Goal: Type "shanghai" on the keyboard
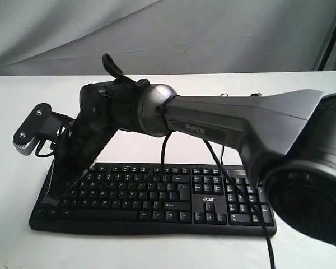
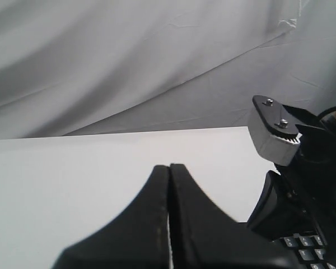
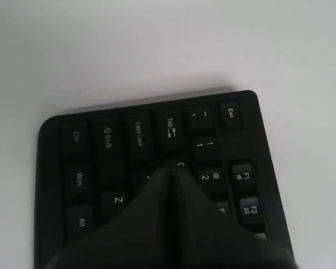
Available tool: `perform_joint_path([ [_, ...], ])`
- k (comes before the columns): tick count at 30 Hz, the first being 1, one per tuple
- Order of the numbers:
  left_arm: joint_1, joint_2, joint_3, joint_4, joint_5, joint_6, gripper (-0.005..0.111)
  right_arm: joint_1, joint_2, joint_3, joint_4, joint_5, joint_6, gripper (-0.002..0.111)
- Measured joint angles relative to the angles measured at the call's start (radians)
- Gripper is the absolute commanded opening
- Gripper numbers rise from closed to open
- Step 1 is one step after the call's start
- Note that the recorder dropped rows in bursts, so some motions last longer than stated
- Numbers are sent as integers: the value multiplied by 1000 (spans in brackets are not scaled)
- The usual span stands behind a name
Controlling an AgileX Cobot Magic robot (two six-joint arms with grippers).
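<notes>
Right tool (image 3: pixel 172 171) over end keys of keyboard (image 3: pixel 78 179)

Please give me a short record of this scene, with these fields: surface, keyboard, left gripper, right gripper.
surface: white table
keyboard: black, with number pad, lying flat on the table
left gripper: shut, bare table ahead of it
right gripper: shut, tip over the keyboard's left end, near Caps Lock and Tab; contact cannot be told
</notes>
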State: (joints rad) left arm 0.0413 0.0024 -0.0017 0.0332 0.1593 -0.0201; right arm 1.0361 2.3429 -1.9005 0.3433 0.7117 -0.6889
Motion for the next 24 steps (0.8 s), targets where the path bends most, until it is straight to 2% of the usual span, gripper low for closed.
perform_joint_path([
  [24, 0, 0, 0, 0, 0, 0, 0, 10, 39, 0, -4, 37, 8, 0],
])
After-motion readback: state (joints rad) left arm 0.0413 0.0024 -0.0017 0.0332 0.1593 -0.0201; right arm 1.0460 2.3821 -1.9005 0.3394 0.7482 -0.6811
